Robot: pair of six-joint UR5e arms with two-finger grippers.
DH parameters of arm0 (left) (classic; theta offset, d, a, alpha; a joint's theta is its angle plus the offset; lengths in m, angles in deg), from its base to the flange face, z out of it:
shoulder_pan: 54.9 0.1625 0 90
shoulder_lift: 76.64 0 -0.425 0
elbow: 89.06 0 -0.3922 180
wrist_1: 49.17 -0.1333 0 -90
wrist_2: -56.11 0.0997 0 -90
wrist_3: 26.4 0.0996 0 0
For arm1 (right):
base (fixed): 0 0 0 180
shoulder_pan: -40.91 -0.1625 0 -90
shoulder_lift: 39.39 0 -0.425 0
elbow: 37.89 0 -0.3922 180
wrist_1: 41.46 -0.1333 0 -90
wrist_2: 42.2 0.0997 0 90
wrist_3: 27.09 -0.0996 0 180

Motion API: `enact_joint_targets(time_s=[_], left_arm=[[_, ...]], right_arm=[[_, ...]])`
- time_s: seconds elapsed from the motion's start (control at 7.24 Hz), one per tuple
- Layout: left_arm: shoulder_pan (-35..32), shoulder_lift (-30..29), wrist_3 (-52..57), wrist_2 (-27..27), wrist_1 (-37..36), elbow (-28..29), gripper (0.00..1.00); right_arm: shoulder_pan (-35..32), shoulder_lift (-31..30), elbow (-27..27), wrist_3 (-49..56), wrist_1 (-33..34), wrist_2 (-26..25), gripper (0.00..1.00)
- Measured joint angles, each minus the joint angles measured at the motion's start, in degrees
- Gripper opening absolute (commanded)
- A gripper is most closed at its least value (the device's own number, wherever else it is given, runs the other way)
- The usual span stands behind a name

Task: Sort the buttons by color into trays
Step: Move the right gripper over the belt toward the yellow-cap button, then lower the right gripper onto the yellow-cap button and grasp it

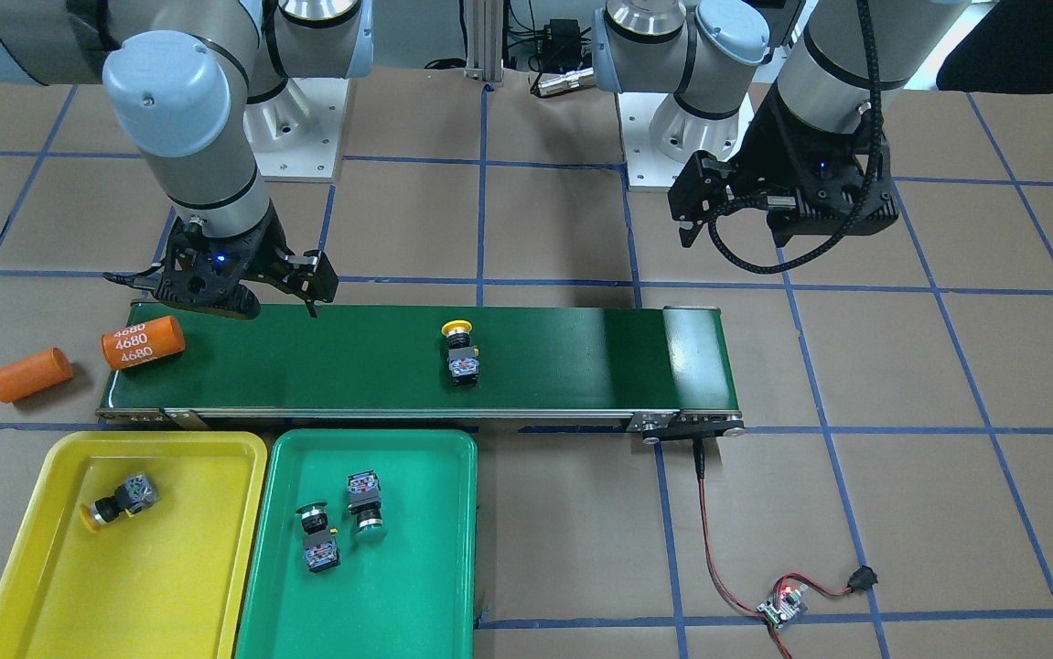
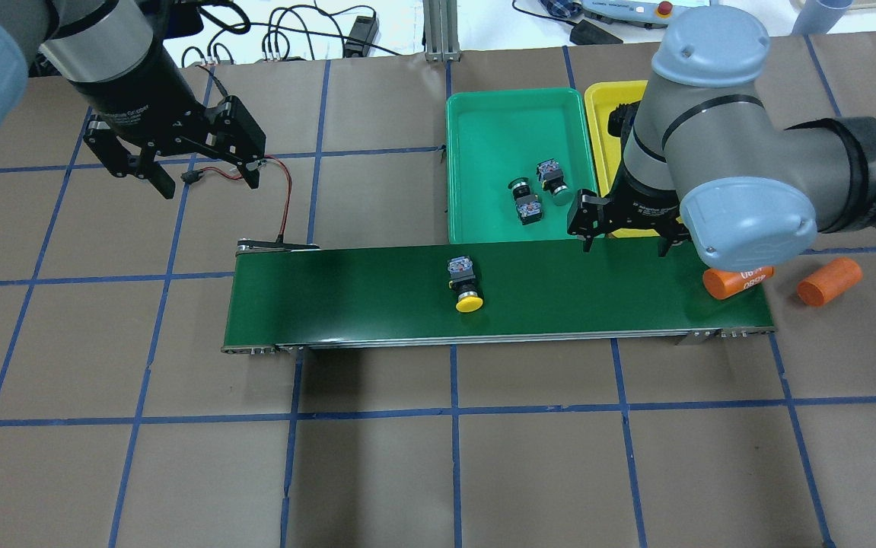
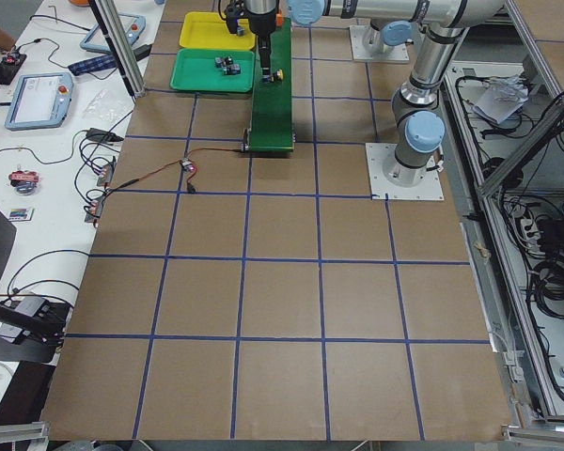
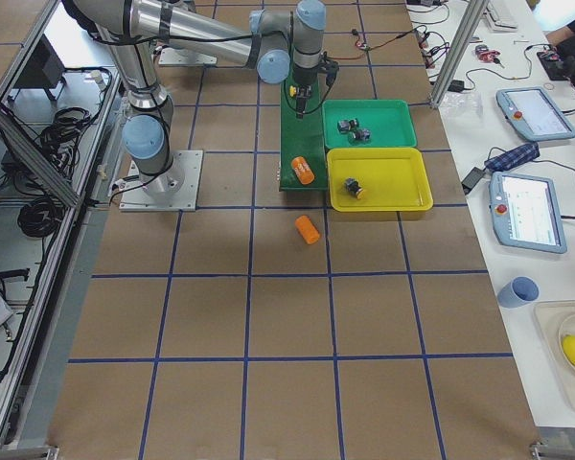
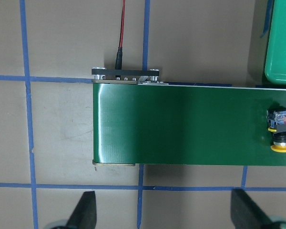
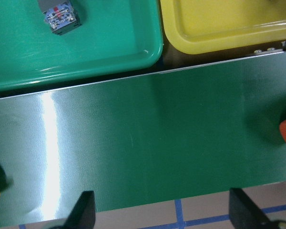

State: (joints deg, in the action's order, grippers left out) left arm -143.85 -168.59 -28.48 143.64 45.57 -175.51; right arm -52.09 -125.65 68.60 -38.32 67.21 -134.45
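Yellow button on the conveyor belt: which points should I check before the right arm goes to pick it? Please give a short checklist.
1. Right gripper jaws open and empty: ok.
2. Yellow button on the belt lies alone, nothing touching it: ok.
3. Path there: bare conveyor belt; orange cylinder marked 4680 lies on the gripper's other side: ok.
4. Yellow tray has free room beside its one yellow button: ok.
5. Green tray holds only the two green buttons: ok.
6. Belt stopped: cannot tell.
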Motion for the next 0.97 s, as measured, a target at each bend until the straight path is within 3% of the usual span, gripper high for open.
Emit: enact_joint_targets(time_s=[0.41,0.97], left_arm=[[0.1,0.0,0.0,0.0,0.0,0.0,1.00],[0.1,-0.2,0.0,0.0,-0.1,0.0,1.00]], right_arm=[[-0.2,0.7,-0.1,-0.4,0.9,-0.1,1.00],[-4.1,6.0,0.1,-1.2,9.8,6.6,1.00]])
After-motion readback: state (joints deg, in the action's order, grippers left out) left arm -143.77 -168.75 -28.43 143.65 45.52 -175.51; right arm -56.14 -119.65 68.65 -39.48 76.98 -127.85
